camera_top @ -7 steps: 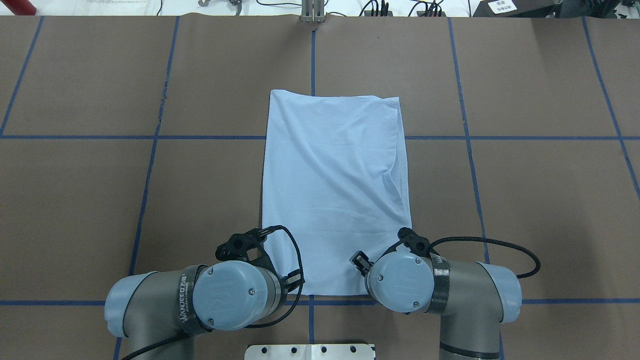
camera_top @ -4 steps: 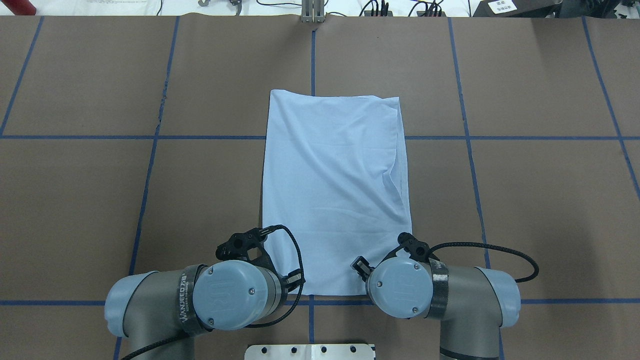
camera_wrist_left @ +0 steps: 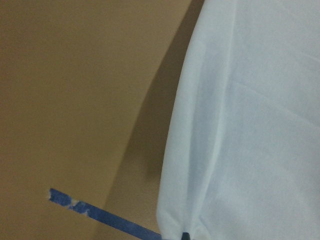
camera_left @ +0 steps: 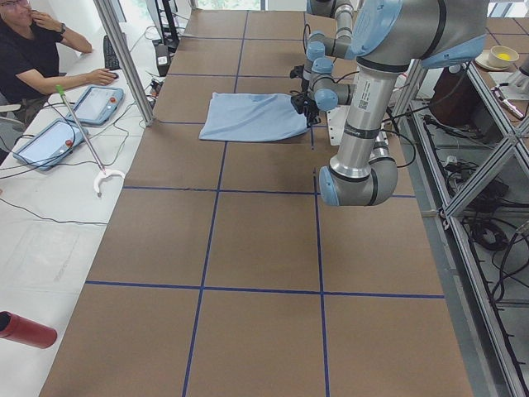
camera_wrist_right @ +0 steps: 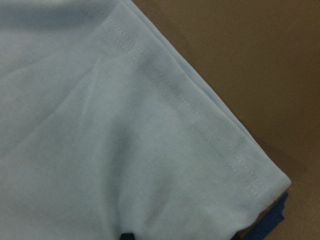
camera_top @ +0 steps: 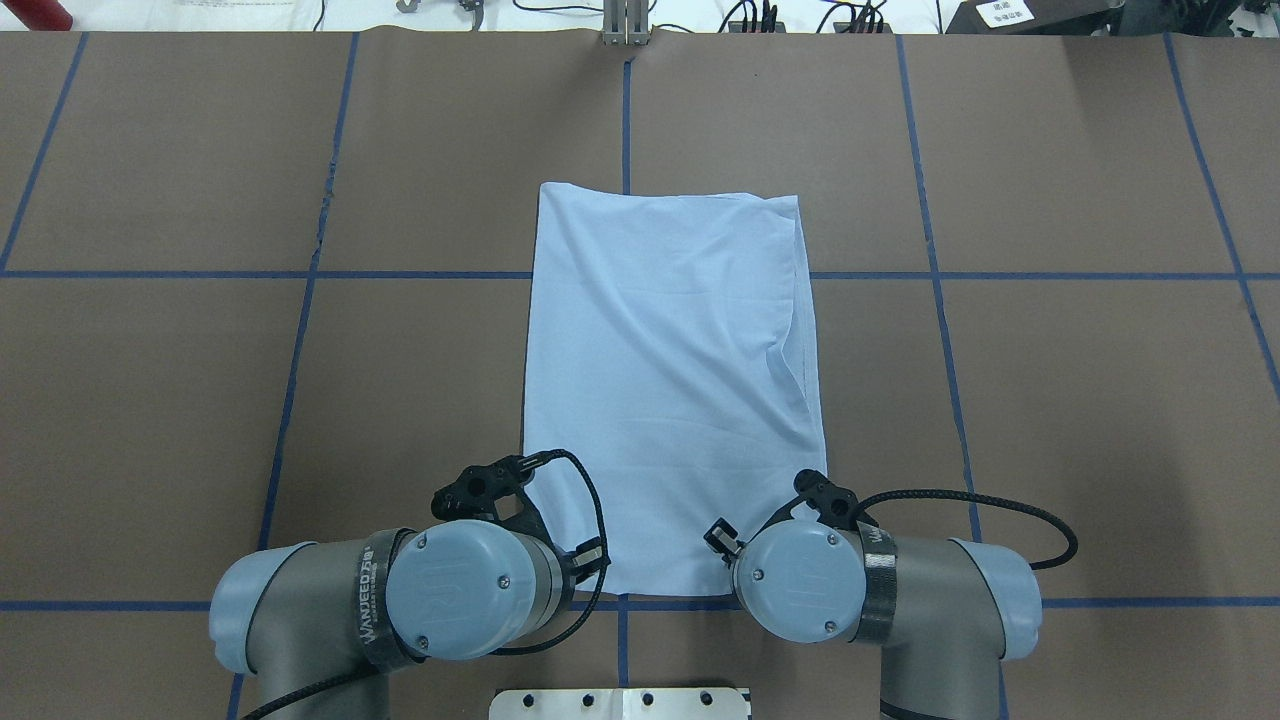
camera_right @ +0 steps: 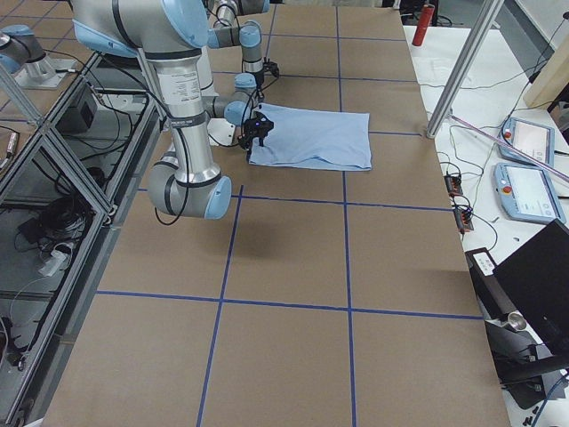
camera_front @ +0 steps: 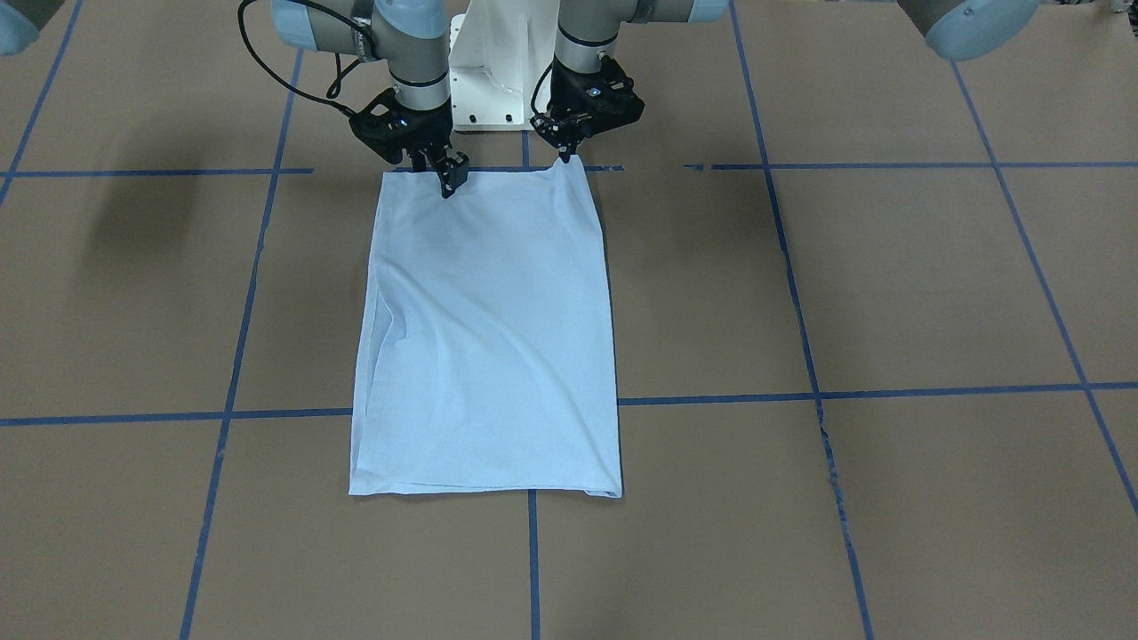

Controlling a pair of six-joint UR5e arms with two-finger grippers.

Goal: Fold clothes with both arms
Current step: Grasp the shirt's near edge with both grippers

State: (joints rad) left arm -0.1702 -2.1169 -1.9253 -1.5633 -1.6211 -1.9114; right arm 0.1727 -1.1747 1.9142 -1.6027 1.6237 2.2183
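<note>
Jaws of the grey-silver left arm (camera_top: 300, 620) are pinched shut on one near corner of the light blue T-shirt (camera_front: 489, 338), and that corner is tented up a little off the brown paper-covered desk (camera_top: 1050, 400). On the grey-silver right arm (camera_top: 940, 600) the jaws are still open, closing on the same near edge, a bit in from the other corner. Creases run to the fingertip in the wrist view, but that grip is not shut yet tbh. The shirt's already folded into a long rectangle and laid flat mid-desk, short edge toward the white pedestal base (camera_front: 493, 62). The near edge is probably being taken at two points so it can be carried evenly over to the far edge. A skewed fold would be expected if one side slips.
</note>
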